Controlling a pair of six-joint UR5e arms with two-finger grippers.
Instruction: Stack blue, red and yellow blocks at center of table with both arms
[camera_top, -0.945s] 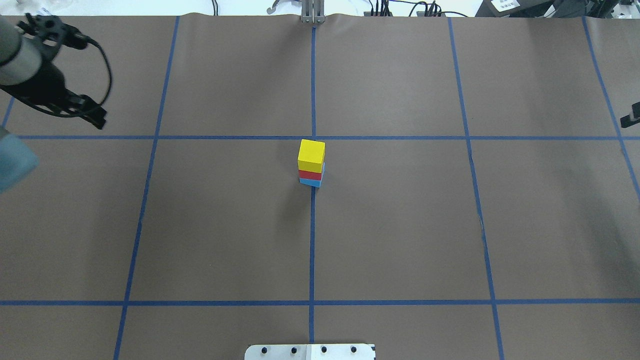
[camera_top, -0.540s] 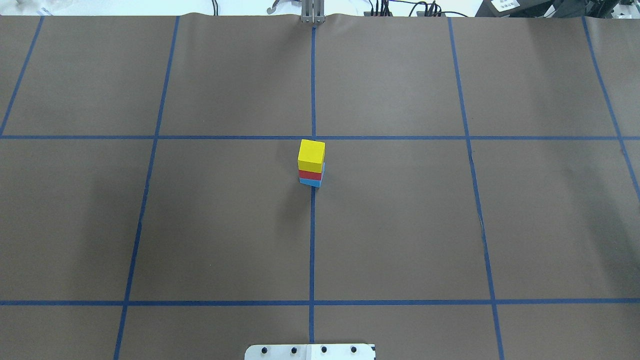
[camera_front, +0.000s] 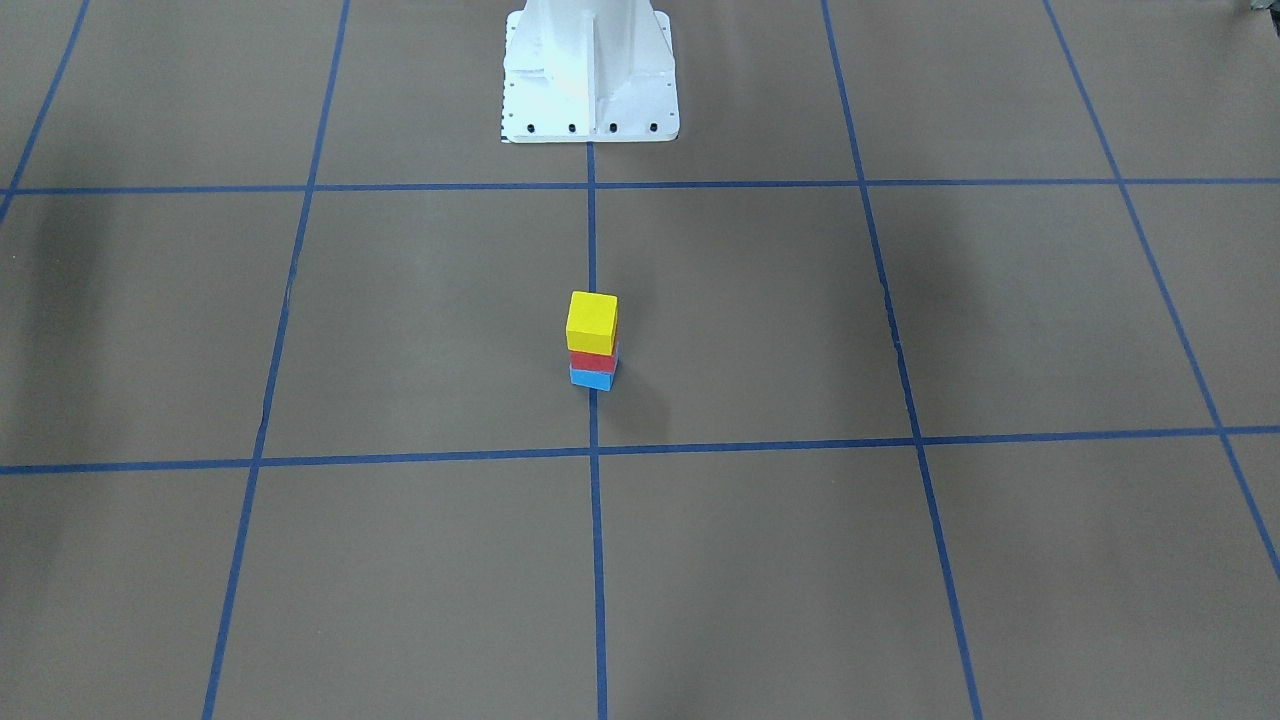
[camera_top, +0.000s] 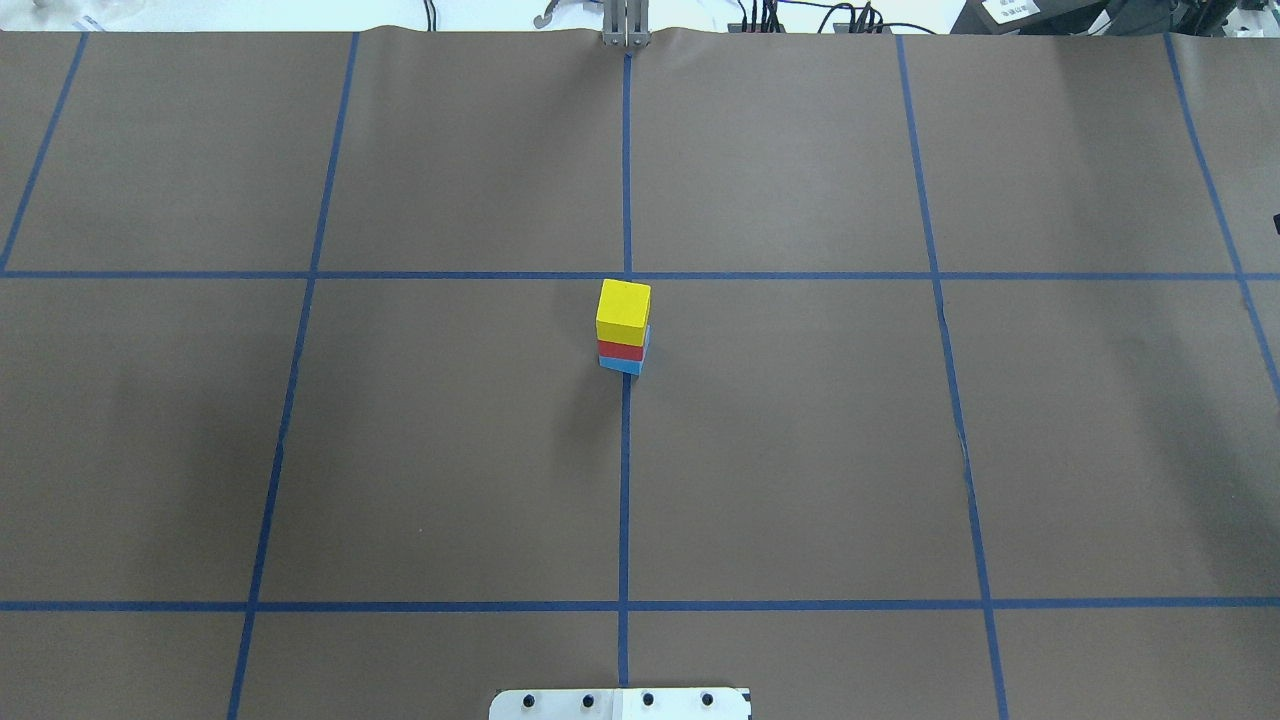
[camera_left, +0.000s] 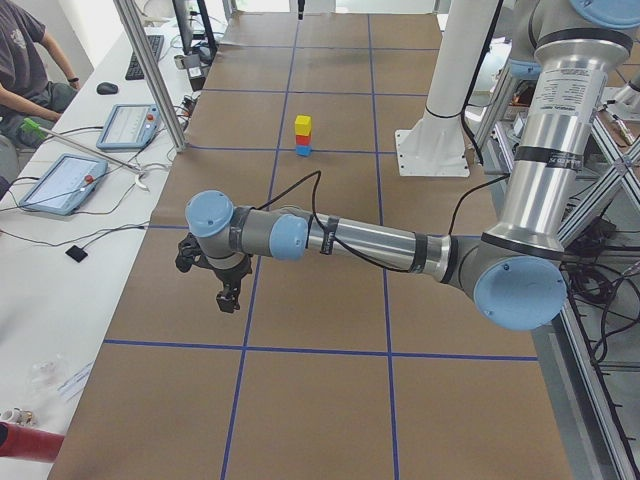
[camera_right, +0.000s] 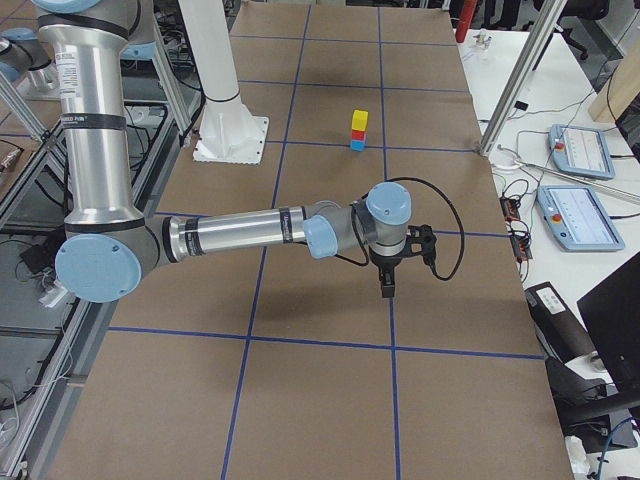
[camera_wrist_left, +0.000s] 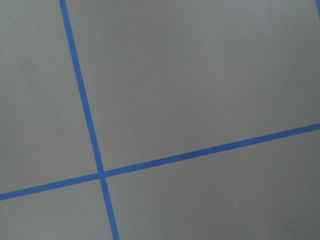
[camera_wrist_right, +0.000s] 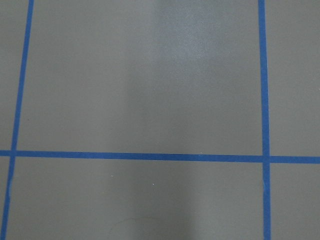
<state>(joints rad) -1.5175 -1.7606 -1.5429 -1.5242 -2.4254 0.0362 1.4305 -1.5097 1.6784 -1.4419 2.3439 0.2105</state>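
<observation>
Stack centre-frame on counter (camera_top: 800, 450): yellow block (camera_top: 623, 311) over red block (camera_top: 620, 351) over blue block (camera_top: 619, 366). Well away, left arm (camera_left: 350, 240) and right arm (camera_right: 240, 232); cannot tell jaws' width.

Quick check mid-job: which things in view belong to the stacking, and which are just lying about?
Job: yellow block, red block under it, blue block at the bottom; left gripper and right gripper, both well away from them.
Lying about: two tablets, a mouse, the white pedestal.

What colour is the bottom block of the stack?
Light blue. The bottom block shows best in the exterior front-facing view, under the red block.
</observation>
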